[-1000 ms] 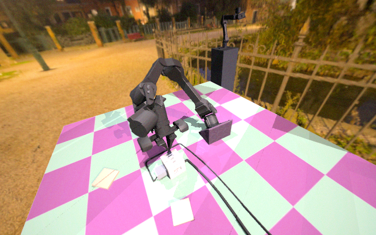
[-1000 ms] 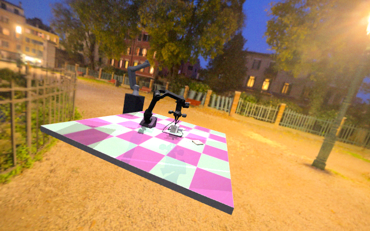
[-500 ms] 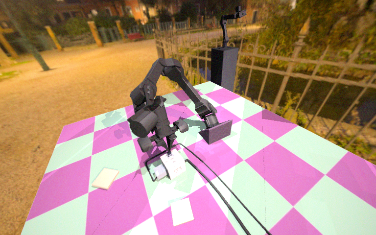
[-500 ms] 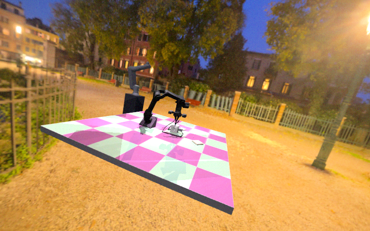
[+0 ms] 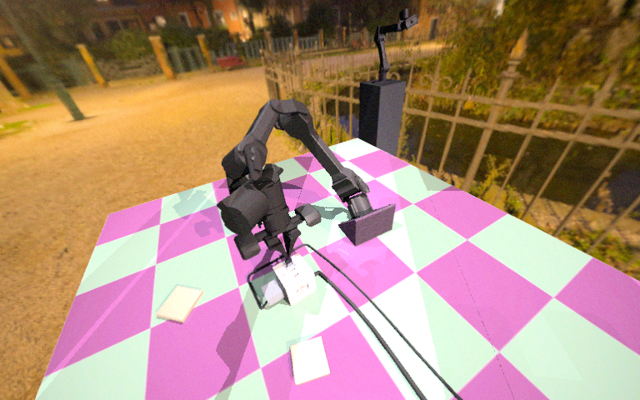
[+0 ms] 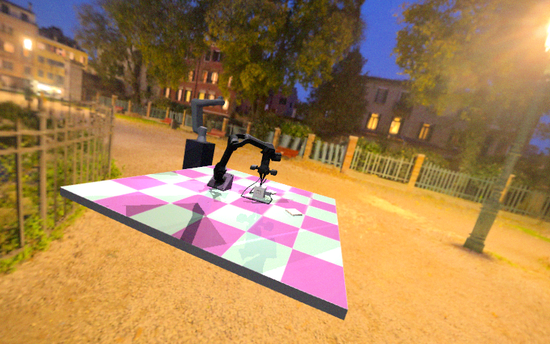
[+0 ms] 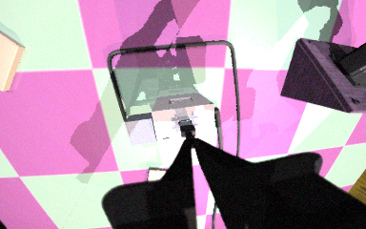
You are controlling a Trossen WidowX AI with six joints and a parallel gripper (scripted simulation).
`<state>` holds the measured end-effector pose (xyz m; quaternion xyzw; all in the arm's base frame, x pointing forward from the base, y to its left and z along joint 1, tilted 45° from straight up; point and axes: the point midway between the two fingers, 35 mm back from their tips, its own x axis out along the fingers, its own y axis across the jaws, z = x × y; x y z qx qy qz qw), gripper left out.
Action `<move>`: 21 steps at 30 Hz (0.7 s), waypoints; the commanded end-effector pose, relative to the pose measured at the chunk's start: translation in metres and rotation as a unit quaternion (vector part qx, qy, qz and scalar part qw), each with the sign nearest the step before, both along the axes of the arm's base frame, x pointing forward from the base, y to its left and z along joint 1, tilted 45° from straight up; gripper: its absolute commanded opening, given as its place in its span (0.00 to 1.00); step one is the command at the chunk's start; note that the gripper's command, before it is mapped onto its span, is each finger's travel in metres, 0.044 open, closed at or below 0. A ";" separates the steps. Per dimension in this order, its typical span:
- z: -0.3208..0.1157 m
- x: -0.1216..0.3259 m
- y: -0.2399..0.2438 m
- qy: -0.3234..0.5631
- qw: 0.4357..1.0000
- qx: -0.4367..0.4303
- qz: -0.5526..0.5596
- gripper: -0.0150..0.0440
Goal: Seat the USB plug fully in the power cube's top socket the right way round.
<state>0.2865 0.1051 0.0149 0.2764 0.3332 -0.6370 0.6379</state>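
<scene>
The white power cube [image 5: 302, 282] [image 6: 259, 192] [image 7: 167, 128] stands on the checkered table, with sockets on its faces. My gripper [image 5: 288, 256] [image 6: 262, 181] [image 7: 191, 142] points down over its top and is shut on the small dark USB plug [image 7: 187, 129]. A bit of the plug's metal end shows between its dark body and the cube's top. The fingers hide much of the plug, so its depth in the socket and which way round it is cannot be told.
A pale plug block [image 5: 273, 292] [image 7: 141, 130] sits at the cube's side. A black cable [image 5: 377, 330] [image 7: 236, 95] loops around the cube. Pale flat tiles [image 5: 179, 303] [image 5: 310, 359] [image 6: 293, 212] [image 7: 7, 61] lie nearby. My arm's dark base [image 5: 372, 226] [image 6: 220, 183] [image 7: 315, 78] is behind.
</scene>
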 end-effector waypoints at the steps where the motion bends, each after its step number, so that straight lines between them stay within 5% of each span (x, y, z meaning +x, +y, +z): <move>1: -0.001 0.000 -0.001 0.001 1.000 0.000 0.003 0.25; 21: -0.002 0.000 -0.002 0.001 1.000 0.000 0.003 0.25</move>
